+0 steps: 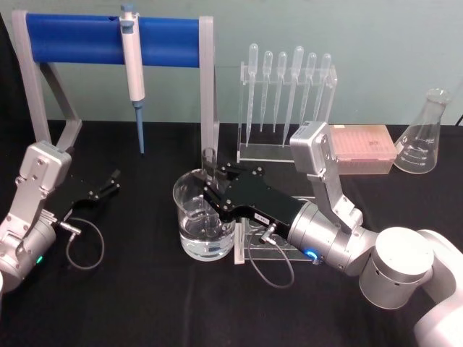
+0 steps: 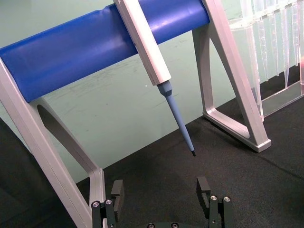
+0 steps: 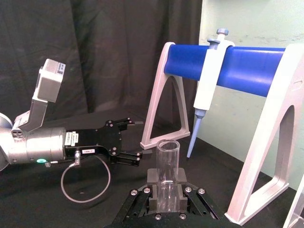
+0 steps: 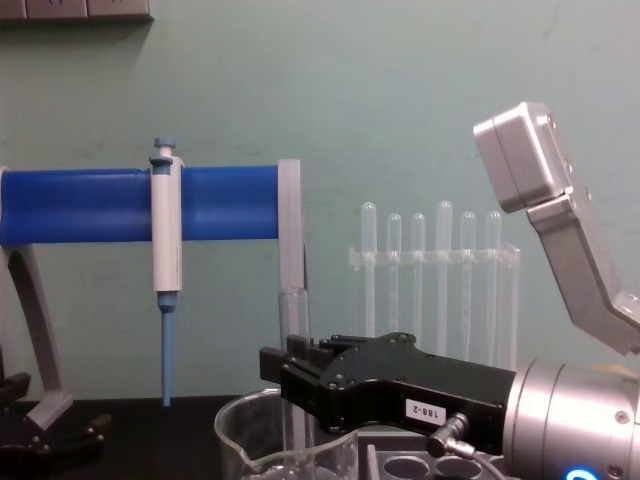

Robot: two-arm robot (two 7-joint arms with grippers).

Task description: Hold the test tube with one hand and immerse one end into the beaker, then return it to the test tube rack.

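The clear test tube [image 1: 209, 163] stands upright, its lower part down inside the wide glass beaker [image 1: 189, 220], which holds some clear liquid. My right gripper [image 1: 211, 189] reaches over the beaker's rim from the right and is shut on the test tube about midway up. In the right wrist view the test tube [image 3: 167, 166] is clamped between the black fingers [image 3: 153, 178]. The chest view shows the right gripper [image 4: 290, 375] on the test tube [image 4: 293, 315] above the beaker's rim [image 4: 235, 425]. My left gripper [image 1: 110, 184] rests open at the far left, holding nothing; its fingers [image 2: 117, 192] stand wide apart.
A white-and-blue pipettor [image 1: 132, 69] hangs on the blue-barred stand [image 1: 72, 40] behind the beaker. A clear rack of plastic pipettes [image 1: 286, 94], a pink tip box [image 1: 362, 148] and a conical flask [image 1: 427, 137] line the back right. A rack with round holes [image 4: 430, 465] lies under my right wrist.
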